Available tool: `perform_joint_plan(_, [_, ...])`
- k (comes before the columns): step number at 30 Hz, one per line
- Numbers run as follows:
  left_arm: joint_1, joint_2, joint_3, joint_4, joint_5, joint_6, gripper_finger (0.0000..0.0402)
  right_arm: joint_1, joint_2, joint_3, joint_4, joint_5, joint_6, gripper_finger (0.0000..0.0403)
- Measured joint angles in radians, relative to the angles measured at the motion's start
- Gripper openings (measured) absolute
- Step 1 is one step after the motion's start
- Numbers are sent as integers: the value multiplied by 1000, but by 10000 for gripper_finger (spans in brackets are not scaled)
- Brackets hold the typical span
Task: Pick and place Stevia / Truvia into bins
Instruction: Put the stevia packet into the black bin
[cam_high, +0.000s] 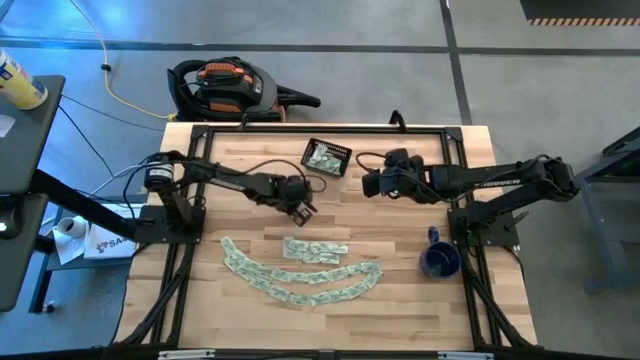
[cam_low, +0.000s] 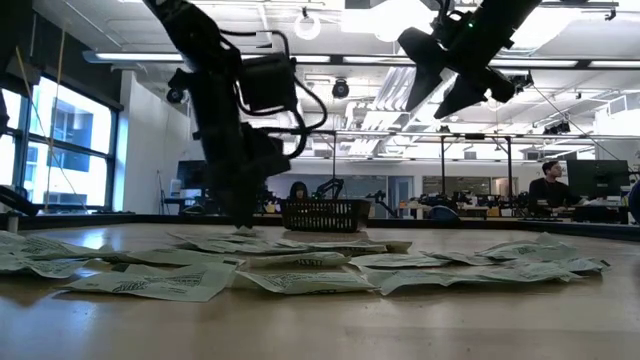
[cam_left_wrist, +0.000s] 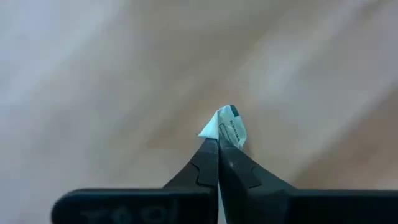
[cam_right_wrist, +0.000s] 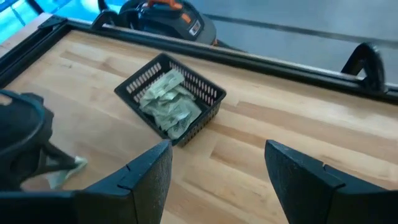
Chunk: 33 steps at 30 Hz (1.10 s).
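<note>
**Sachet Pinched, Basket Not Yet Reached**

Spread across the lower middle of the high view: many loose Stevia / Truvia sachets (cam_high: 305, 275) in curved rows on the wooden worktop (cam_high: 230, 320). To the lower right, a dark blue mug (cam_high: 440, 262), well apart from the rows.

Just above the rows, left of centre: the left end effector (cam_high: 298, 207), fingers pressed together on one held sachet (cam_left_wrist: 225, 126). Only a small folded corner of paper protruded past the fingertips in the left wrist view, with blurred worktop behind. Seemingly raised off the surface, though hard to judge from the low view.

Right of centre, hovering high: the right end effector (cam_right_wrist: 217, 171), fingers spread wide with nothing between them, aimed toward the basket.

Farthest, upper middle of the high view: the dark slatted basket (cam_high: 327, 158), already holding a heap of sachets (cam_right_wrist: 168, 106). Beyond the worktop edge, a vacuum (cam_high: 225, 85) on the floor.

Likely risks: a slipped sachet during transfer, owing to the thin pinch on a crumpled corner; a light paper packet landing on the basket rim or outside it if released too high or off centre; crowding between the two arms near the basket, given the right one's closeness to it.
</note>
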Motion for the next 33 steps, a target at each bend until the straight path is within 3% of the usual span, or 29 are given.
perform_joint_plan(6, [78, -110, 82, -28, -2, 101, 21, 19, -26, 0, 6, 107, 24, 245])
perform_joint_plan(12, [171, -128, 223, -14, -3, 235, 22, 9, -75, 0, 1, 173, -17, 245])
perform_joint_plan(23, [349, 118, 512, -29, 61, 423, 26, -36, -114, 1, -30, 182, -89, 245])
perform_joint_plan(33, [379, 261, 566, -93, 116, 403, 73, -35, -112, 1, -70, 189, -89, 245])
